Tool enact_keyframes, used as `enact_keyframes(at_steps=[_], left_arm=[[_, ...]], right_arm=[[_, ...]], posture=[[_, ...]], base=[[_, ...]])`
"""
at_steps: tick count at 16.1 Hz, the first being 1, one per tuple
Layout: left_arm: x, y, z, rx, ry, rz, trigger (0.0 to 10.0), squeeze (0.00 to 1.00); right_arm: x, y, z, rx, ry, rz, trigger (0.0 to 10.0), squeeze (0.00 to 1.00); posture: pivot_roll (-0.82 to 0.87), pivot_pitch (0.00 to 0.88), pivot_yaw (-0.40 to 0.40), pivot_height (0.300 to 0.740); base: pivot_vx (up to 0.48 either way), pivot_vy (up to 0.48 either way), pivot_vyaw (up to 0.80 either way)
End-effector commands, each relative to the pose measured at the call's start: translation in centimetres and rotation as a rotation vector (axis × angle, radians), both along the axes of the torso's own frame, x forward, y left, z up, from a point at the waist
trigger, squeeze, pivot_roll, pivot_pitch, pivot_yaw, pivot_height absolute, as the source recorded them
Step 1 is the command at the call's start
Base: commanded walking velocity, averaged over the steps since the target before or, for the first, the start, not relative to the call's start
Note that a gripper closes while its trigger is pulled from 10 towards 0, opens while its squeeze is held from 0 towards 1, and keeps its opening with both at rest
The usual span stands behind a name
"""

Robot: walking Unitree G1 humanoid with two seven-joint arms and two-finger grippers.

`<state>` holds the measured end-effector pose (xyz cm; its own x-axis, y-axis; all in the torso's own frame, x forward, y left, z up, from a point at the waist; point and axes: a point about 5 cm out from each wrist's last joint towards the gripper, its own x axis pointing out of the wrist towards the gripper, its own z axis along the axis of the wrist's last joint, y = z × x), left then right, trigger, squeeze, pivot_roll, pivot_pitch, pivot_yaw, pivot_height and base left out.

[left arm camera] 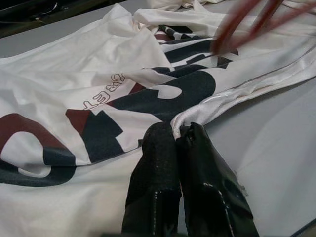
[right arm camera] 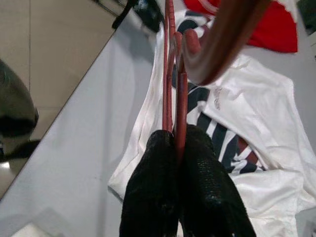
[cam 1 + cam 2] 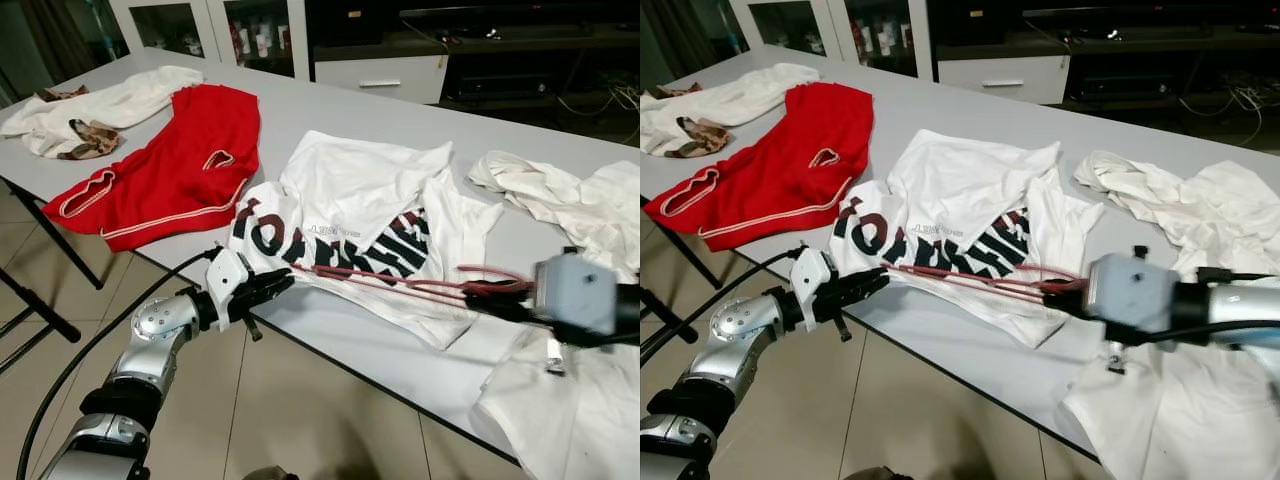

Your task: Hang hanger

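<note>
Across the grey table (image 3: 330, 110), your right gripper (image 2: 178, 143) clenches the thin, stiff, light red wire hanger (image 3: 400, 282) above the soft white printed T-shirt (image 3: 350, 190), whose limp hem your left gripper (image 1: 177, 134) pinches, so expect the cloth to sag.

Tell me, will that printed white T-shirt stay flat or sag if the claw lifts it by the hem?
The printed white T-shirt would probably sag: it already lies rumpled and folded on the table. It looks thin and light, so the left claw, pinching its hem, should lift it easily. The rest would likely drag behind.
</note>
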<state>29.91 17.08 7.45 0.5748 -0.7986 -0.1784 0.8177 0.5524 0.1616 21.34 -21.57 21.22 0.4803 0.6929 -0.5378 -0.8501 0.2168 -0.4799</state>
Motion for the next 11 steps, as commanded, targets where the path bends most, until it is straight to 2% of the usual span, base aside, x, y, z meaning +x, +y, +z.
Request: enact_keyframes(at_steps=[1, 2, 5, 11], left_arm=[[0.4, 0.3, 0.6, -0.006, -0.025, 0.013, 0.0, 0.00], [0.4, 0.3, 0.6, -0.007, -0.023, 0.012, 0.0, 0.00], [0.3, 0.3, 0.5, -0.005, -0.020, 0.011, 0.0, 0.00], [0.2, 0.4, 0.4, -0.001, -0.018, 0.011, 0.0, 0.00]], right_arm=[[0.3, 0.0, -0.3, -0.042, -0.029, 0.002, 10.0, 0.00], [0.3, -0.1, -0.9, -0.078, -0.031, -0.006, 10.0, 0.00], [0.5, -0.1, -1.4, -0.094, -0.037, -0.016, 10.0, 0.00], [0.9, -1.4, -1.7, -0.170, -0.066, -0.053, 10.0, 0.00]], posture=[[-0.13, 0.000, 0.102, 0.736], [-0.13, 0.000, 0.103, 0.736], [-0.13, 0.000, 0.102, 0.736], [-0.13, 0.000, 0.106, 0.736]], base=[[0.000, 0.000, 0.00], [0.000, 0.000, 0.00], [0.000, 0.000, 0.00], [0.000, 0.000, 0.00]])
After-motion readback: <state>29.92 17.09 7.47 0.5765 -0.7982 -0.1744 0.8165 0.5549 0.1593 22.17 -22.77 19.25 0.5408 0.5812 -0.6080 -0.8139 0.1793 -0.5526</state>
